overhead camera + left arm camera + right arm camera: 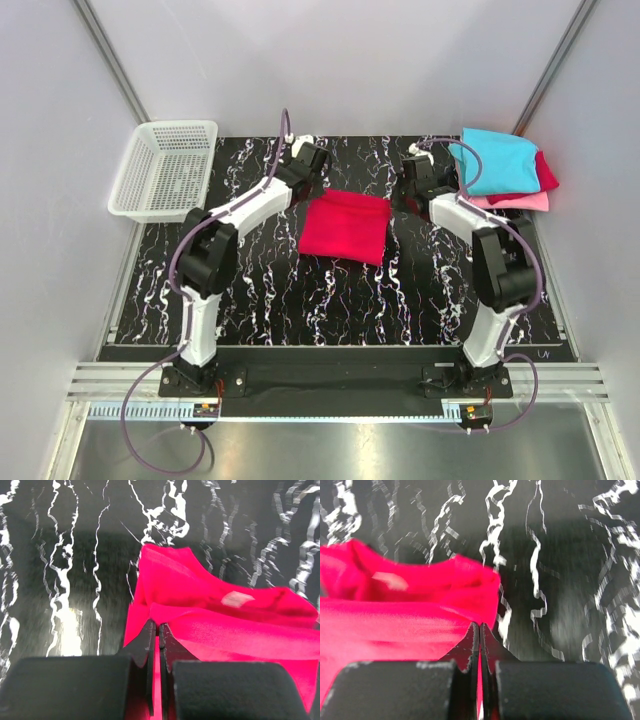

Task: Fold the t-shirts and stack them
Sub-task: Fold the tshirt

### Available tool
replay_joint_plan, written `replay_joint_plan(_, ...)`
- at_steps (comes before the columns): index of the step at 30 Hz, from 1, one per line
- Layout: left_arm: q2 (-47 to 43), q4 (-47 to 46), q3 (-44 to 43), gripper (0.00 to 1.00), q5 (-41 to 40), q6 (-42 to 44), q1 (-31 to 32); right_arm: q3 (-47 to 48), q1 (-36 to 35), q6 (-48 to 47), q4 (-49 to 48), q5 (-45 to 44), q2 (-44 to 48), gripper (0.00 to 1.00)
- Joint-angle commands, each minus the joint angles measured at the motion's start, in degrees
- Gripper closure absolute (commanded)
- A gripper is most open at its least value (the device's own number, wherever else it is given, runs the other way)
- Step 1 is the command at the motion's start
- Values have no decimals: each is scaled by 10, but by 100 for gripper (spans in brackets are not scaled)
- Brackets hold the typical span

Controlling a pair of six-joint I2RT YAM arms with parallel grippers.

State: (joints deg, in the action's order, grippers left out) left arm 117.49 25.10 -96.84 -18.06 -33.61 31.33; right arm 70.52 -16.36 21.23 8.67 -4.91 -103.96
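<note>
Top view: four t-shirts, one basket. Crimson t-shirt lies folded at the centre of the table. Cyan t-shirt, dark red t-shirt and pink t-shirt are stacked far right. White mesh basket sits far left.
Left wrist: left fingers clenched on the crimson t-shirt's edge.
Right wrist: right fingers likewise clenched on its edge.

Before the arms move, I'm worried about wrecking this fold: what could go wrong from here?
1. The left gripper and right gripper are shut on just the edge of the red t-shirt; so thin a bite may slip in a lift.
2. Uneven arm motion could skew the folded layers.
3. The right arm sits close to the cyan t-shirt at the far right; a swing could nudge it.
</note>
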Motion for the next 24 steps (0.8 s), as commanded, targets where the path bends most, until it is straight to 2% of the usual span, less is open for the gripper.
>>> replay_joint_plan(1, 38, -9, -69, 100, -15, 24, -32, 63, 23, -22, -33, -10, -47, 100)
replay_joint_plan(5, 82, -13, -109, 100, 10, 33, -49, 110, 40, -29, -32, 3, -103, 100)
replay_joint_plan(7, 100, -16, -127, 93, 26, 40, -57, 135, 44, -29, -25, 5, -117, 100)
replay_joint_plan(8, 104, -16, -130, 83, 27, 42, -59, 142, 45, -27, -14, 4, -124, 98)
replay_joint_plan(9, 106, -17, -132, 56, 26, 42, -63, 152, 46, -28, -9, 3, -125, 84)
replay_joint_plan(10, 102, -17, -129, 38, 19, 41, -65, 153, 46, -28, -6, 2, -124, 75)
replay_joint_plan(12, 95, -23, -121, 19, 10, 43, -69, 148, 46, -30, -6, 0, -110, 62)
replay_joint_plan(13, 89, -35, -107, 16, 6, 42, -70, 146, 46, -28, -6, -4, -105, 54)
replay_joint_plan(17, 15, -102, -21, 13, 13, 21, -74, 143, 46, -29, 0, -5, -77, 49)
replay_joint_plan(20, -27, -165, 53, 13, 50, 13, -73, 135, 45, -21, 7, 8, -56, 49)
replay_joint_plan(24, -65, -157, 80, 13, 98, 21, -56, 98, 41, 1, 13, 45, -15, 54)
